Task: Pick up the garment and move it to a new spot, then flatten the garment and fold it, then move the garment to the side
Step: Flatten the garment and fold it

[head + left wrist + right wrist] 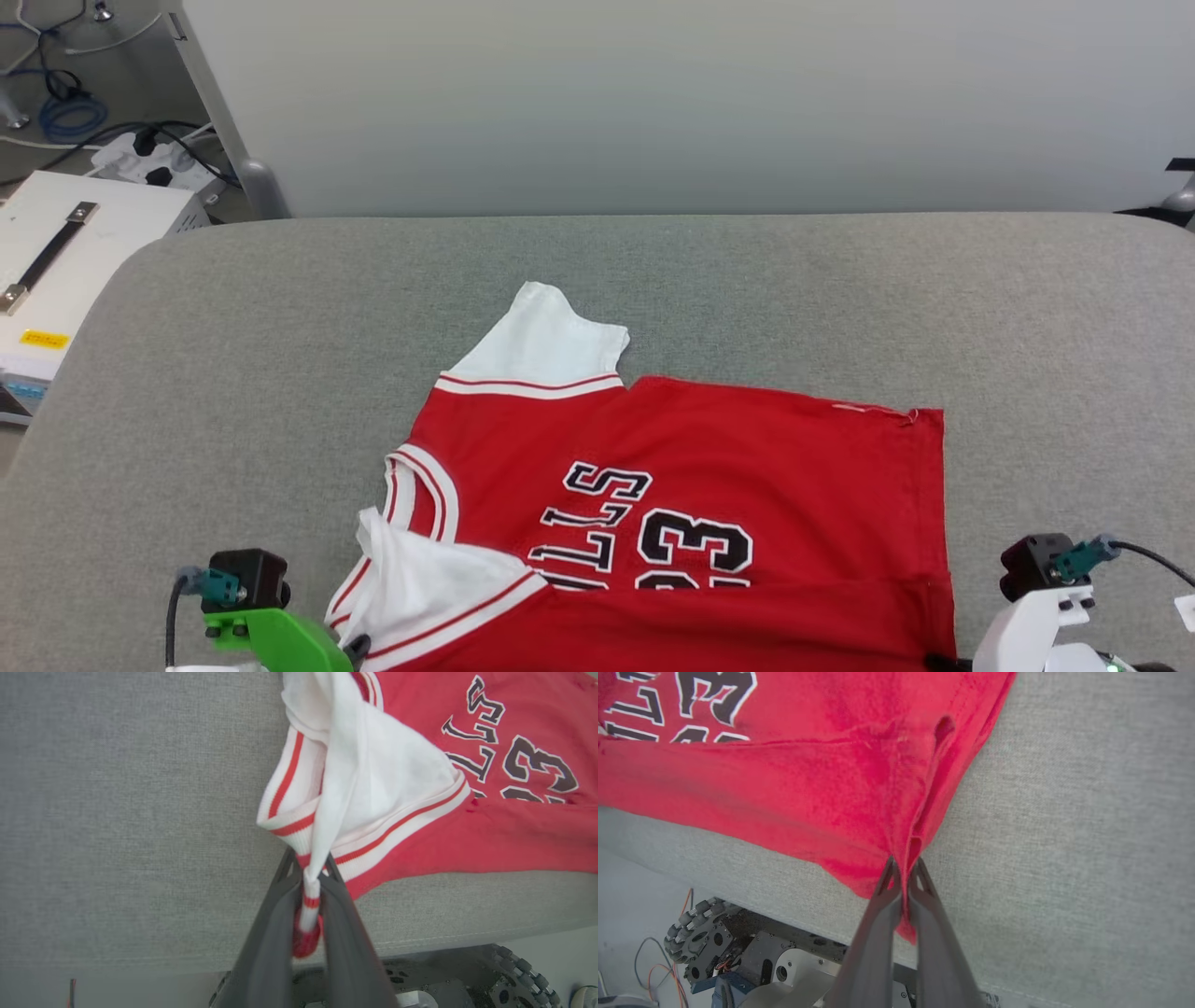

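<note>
Grey fabric-covered tabletop (233, 373) carries soft red short-sleeved shirt (747, 448) with white sleeves, lying printed side up at the near edge. Left pincer (310, 877) closed on striped sleeve trim; right pincer (903, 870) closed on a red corner

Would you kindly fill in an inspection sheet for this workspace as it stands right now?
Surface: grey fabric-covered table, even, no stains seen.
Job's things: garment lies print up, far sleeve spread flat, near sleeve bunched over the body, a crease along the near edge.
Clutter: nothing seen.
Grippers: left gripper shut on the near sleeve's striped trim; right gripper shut on the red hem corner.
Cables: blue cable coiled on the floor and black leads in a power strip, both off the table at the far left.
Surroundings: white case with a black strap left of the table; pale wall behind; wheeled base below the near edge.
</note>
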{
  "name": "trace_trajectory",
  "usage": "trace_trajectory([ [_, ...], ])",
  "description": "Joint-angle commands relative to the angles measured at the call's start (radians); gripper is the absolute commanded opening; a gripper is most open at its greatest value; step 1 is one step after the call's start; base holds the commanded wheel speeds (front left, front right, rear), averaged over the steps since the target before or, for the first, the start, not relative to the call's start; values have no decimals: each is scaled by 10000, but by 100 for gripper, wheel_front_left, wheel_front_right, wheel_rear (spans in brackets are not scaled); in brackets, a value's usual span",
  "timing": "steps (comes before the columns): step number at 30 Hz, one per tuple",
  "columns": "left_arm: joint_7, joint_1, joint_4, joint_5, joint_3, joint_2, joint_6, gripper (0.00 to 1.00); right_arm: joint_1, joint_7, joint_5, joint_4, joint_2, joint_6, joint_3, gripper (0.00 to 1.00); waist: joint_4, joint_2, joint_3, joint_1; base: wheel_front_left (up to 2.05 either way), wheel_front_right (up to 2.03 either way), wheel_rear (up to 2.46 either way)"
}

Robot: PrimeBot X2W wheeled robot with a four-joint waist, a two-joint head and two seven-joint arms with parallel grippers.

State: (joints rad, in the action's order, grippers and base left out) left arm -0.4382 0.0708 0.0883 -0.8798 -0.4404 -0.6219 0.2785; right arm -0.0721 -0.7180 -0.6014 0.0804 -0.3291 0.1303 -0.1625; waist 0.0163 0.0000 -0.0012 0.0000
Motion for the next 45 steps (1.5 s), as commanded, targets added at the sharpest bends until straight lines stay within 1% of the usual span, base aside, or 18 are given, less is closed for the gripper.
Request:
trace_trajectory([
  [1,-26,244,-26,-218,11,30,50,0,-264,-11,41,-54,46,4,71,0,102,0,-101,0,0,0,0],
  [6,40,288,-535,-327,-208,347,-135,0,-590,154,131,95,345,4,222,0,76,0,82,0,0,0,0],
  [7,110,206,-699,-304,-243,430,-194,0,-586,227,167,154,402,4,218,8,58,0,119,0,0,0,0],
  [8,181,133,-843,-289,-257,498,-241,1,-575,320,206,206,444,4,240,43,45,0,145,0,0,0,0],
  [9,253,47,-1015,-297,-268,584,-310,28,-552,459,246,269,511,4,292,100,28,0,176,0,0,0,0],
  [10,309,-26,-1151,-300,-270,636,-370,44,-522,603,299,295,549,4,318,100,15,0,192,0,0,0,0],
  [11,405,-135,-1317,-255,-256,672,-406,100,-476,853,396,306,581,4,349,100,-3,0,211,0,0,0,0],
  [14,648,-394,-1631,-132,-233,719,-536,100,-373,1639,605,258,638,4,378,100,-47,0,213,0,0,0,0],
  [20,1593,-798,-1701,501,-153,617,-692,100,-332,3946,1436,-13,894,4,750,100,-117,0,98,0,0,0,0],
  [24,2586,-1220,-1625,1094,-58,670,-729,100,-299,5298,2314,-257,1279,4,1280,100,-171,0,97,0,0,0,0],
  [29,3993,-1949,-1679,1665,155,1085,-662,100,-80,6522,3139,-895,1617,4,1645,100,-293,0,391,0,0,0,0],
  [33,4631,-2795,-1903,1980,104,1465,-792,100,105,6943,3392,-1394,1804,4,1853,100,-368,0,944,0,0,0,0],
  [37,4854,-3940,-2308,2218,25,1748,-980,100,432,7062,3511,-1786,1865,4,2086,100,-467,0,1742,0,0,0,0],
  [41,4685,-5281,-2877,2347,-127,1933,-1356,100,861,7125,3535,-2092,1828,4,2148,100,-652,0,2594,0,0,0,0],
  [45,4248,-6621,-3657,2308,-226,1983,-1862,100,1301,7264,3531,-2296,1810,4,2058,100,-937,0,3269,0,0,0,0],
])
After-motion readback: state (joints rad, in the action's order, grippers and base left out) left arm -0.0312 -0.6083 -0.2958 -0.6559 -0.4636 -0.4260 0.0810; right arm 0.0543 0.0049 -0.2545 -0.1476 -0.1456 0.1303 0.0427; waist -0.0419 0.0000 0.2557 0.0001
